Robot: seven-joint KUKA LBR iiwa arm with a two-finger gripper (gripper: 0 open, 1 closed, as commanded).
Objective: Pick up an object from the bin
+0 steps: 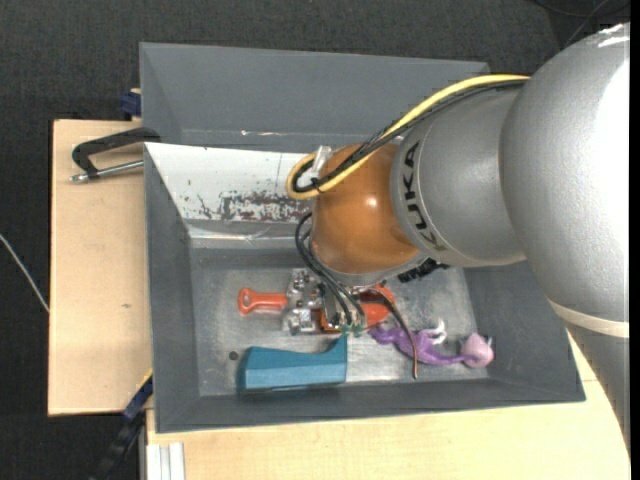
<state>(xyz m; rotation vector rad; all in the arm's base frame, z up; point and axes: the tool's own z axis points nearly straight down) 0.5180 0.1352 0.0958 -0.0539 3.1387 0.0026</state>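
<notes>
The claw (305, 308) is sitting low over the middle of the bin floor, directly above an orange tool (256, 301) that is lying flat. The tool's handle is sticking out to the left, and another orange part is showing just right of the claw. The claw's metal parts are crowding over the tool, so I cannot tell how far it is open or whether it is gripping anything. Just in front, toward the near wall, a blue block (295, 367) is lying lengthwise, its upper right corner almost touching the claw. To the right, a purple toy (430, 346) with a paler knob at its far end is sprawling near the tool's right end. Above the claw, an orange cover (360, 213) and cables (440, 103) are hiding the wrist, and the grey arm (480, 188) is reaching in from the right over the bin (170, 298). The step in hand is likely the grasp itself, with the tool as the probable target. The next move is probably calling for a firm close on the tool, then a straight lift clear of block and toy.
</notes>
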